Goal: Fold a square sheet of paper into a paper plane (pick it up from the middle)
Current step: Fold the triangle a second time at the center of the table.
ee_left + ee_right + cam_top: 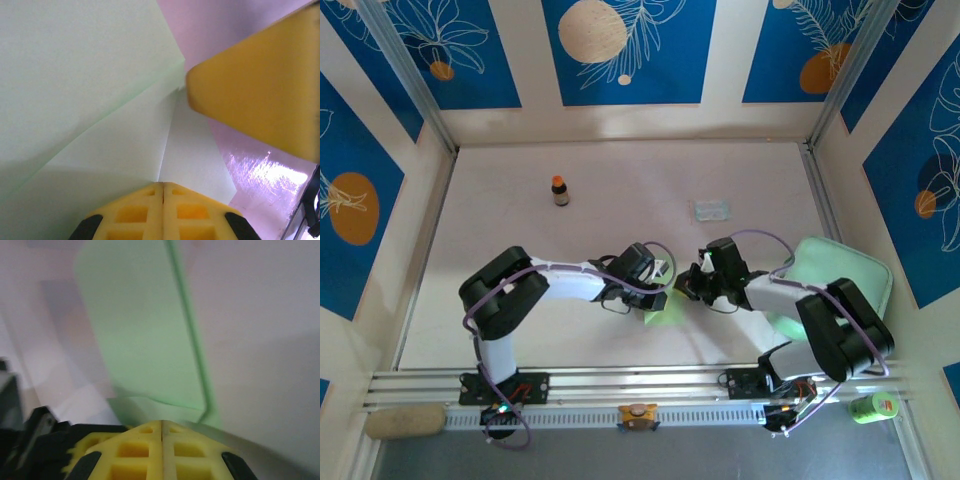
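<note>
Starting at the left gripper (163,192): its yellow fingers (132,215) are pressed together. A crease in the square sheet of paper (75,90) runs straight into the seam between them, so you have the sheet pinched there. Overlapping flaps show in the left wrist view. Judged from that, the sheet is partly folded and not a dart yet.

The right gripper (162,429) is likewise closed. The pale green strip reaches its tips and seems to pass between them, so it looks clamped on the same sheet, though blur makes that uncertain. In the left wrist view one of its fingers sits against a folded edge.

Reason for the two-point hold, as a judgement: thin paper sags, and a pinch at each side lets you hold the crease line taut while a flap is aligned.

From above, the sheet sits between the two grippers, close to the near edge of the table (620,180) and about midway along it. The mint green tray (865,270) lies at the right edge, under the right arm. The brown bottle (560,190) and the clear packet (712,210) sit toward the far edge, well apart from the work.
</note>
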### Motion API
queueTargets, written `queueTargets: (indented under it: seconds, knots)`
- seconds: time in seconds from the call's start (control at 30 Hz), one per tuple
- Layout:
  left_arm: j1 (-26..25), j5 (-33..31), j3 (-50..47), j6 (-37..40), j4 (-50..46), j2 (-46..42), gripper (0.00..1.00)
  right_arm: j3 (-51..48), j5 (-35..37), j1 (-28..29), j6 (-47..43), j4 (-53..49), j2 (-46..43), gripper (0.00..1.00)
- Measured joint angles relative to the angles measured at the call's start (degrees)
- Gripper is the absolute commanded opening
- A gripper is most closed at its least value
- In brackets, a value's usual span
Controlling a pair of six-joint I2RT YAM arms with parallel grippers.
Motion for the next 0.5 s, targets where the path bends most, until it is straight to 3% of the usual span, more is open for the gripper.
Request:
queueTargets:
  seconds: [0.5]
  knots:
    - [0.0,0.0,-0.1,0.0,0.0,-0.2,0.06,-1.7,-0.9,3.0,1.5,6.6,6.9,0.0]
